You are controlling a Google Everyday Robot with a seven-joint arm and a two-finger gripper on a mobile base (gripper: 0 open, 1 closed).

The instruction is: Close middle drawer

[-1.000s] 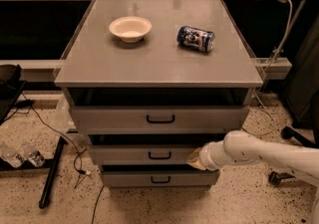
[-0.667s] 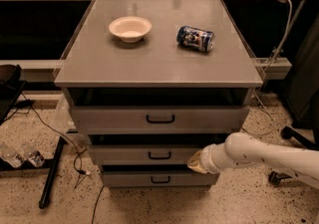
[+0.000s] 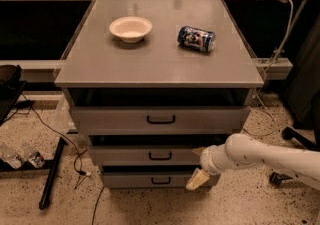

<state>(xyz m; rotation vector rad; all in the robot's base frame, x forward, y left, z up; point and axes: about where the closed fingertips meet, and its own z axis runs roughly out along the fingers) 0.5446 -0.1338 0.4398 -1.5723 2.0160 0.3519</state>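
Observation:
The middle drawer (image 3: 145, 155) is the second of three grey drawer fronts under the grey cabinet top, with a small black bar handle (image 3: 160, 156). It stands out a little, with a dark gap above it. The top drawer (image 3: 160, 118) sits above it and the bottom drawer (image 3: 150, 179) below. My gripper (image 3: 198, 169) comes in from the right on a white arm (image 3: 260, 156). It is at the right end of the middle drawer's front, with one cream finger (image 3: 196, 180) hanging over the bottom drawer's right end.
A cream bowl (image 3: 130, 28) and a blue can (image 3: 196, 38) lying on its side are on the cabinet top (image 3: 150, 64). Black cables (image 3: 55, 134) and a black stand leg (image 3: 50, 174) lie on the speckled floor at the left. A chair base (image 3: 295, 139) is at the right.
The gripper has opened fully at the right end of the middle drawer. The drawer itself has barely moved.

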